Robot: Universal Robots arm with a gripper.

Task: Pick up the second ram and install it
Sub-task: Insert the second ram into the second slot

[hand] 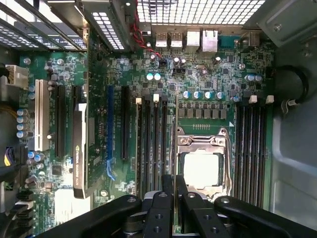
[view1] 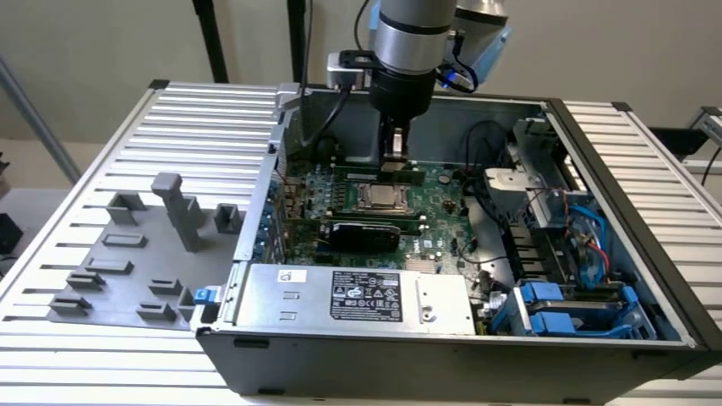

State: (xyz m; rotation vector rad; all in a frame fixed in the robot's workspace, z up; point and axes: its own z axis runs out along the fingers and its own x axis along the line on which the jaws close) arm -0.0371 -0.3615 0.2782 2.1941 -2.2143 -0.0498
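The second ram (view1: 367,172), a thin green stick, lies level just above the far edge of the CPU socket (view1: 378,196), inside the open computer case. My gripper (view1: 393,159) reaches straight down onto its middle, fingers pinched together on it. In the wrist view the gripper (hand: 174,187) has only a narrow slit between its fingers. It hovers in line with the bank of black memory slots (hand: 151,148) beside the CPU socket (hand: 200,168). There the stick is edge-on and I cannot make it out. The motherboard (hand: 208,74) spreads out below.
Grey holder blocks (view1: 169,203) stand with no sticks in them on the slatted table at the exterior view's left. Inside the case are a graphics card (view1: 361,230), a power supply (view1: 361,296), black cables (view1: 496,194) and blue drive bays (view1: 564,309). Another slot bank (hand: 250,148) flanks the socket.
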